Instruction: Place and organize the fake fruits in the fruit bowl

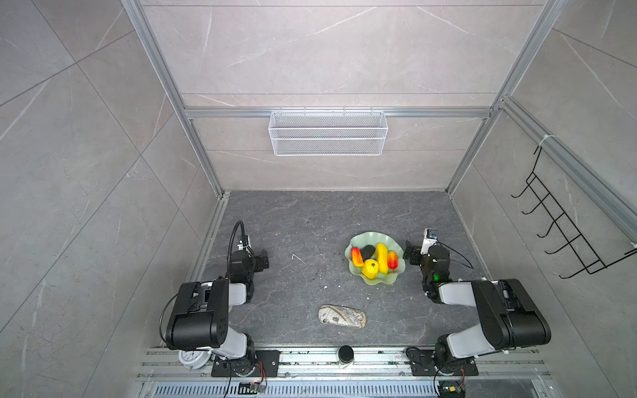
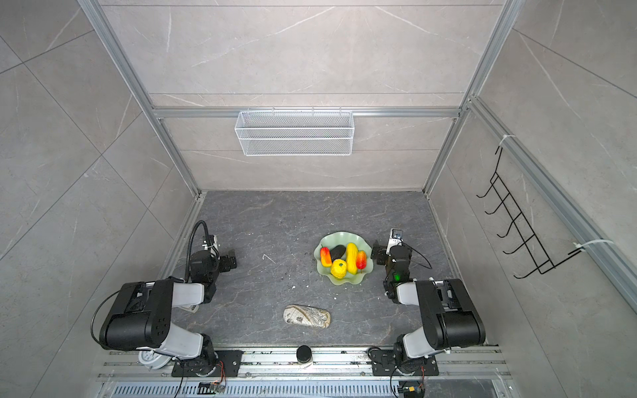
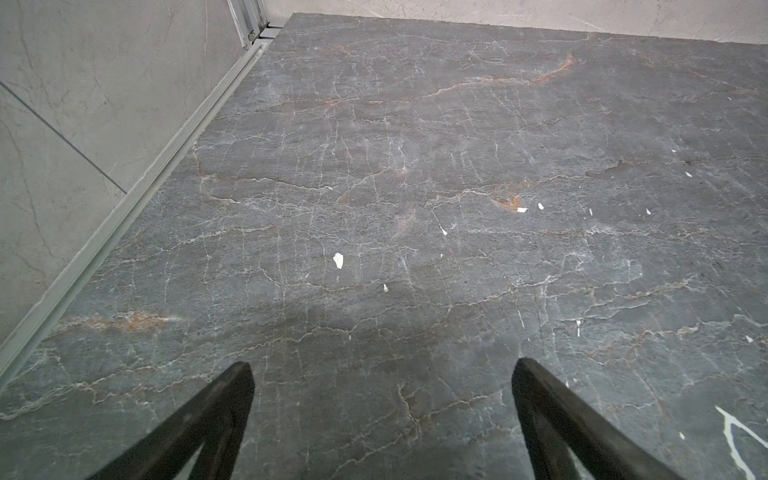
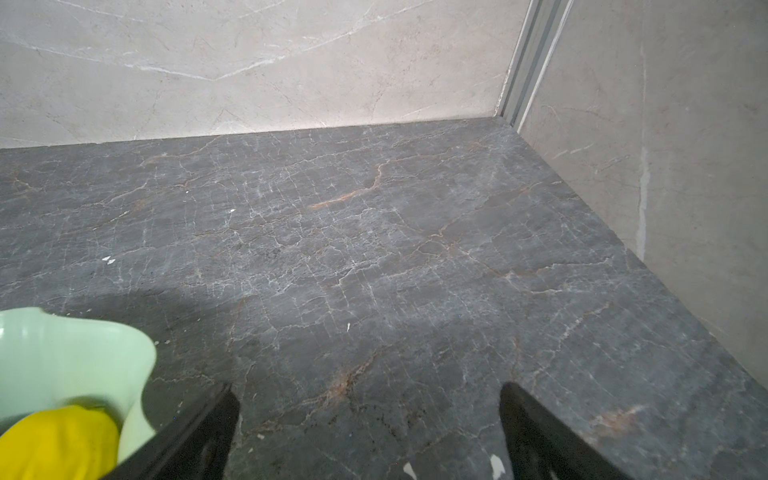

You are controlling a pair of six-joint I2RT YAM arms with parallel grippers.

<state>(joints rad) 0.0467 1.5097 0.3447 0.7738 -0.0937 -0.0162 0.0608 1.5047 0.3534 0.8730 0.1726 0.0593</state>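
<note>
The pale green fruit bowl (image 1: 376, 281) (image 2: 345, 281) stands right of the table's middle in both top views. All the fake fruits lie inside it: a long yellow one (image 1: 381, 257) (image 2: 352, 257), a round yellow one (image 1: 370, 268), a black oval one (image 1: 367, 251), and two red-orange ones (image 1: 356, 257) (image 1: 392, 259). My right gripper (image 1: 410, 253) (image 4: 368, 392) is open and empty just right of the bowl. Its wrist view shows the bowl's rim (image 4: 141, 361) and a yellow fruit (image 4: 54, 444). My left gripper (image 1: 262, 259) (image 3: 382, 368) is open over bare table, far left.
A beige patterned pouch (image 1: 342, 315) lies near the table's front. A white wire basket (image 1: 327, 132) hangs on the back wall and a black hook rack (image 1: 565, 224) on the right wall. A black-lidded jar (image 1: 345, 355) and a clock (image 1: 191, 358) sit on the front rail.
</note>
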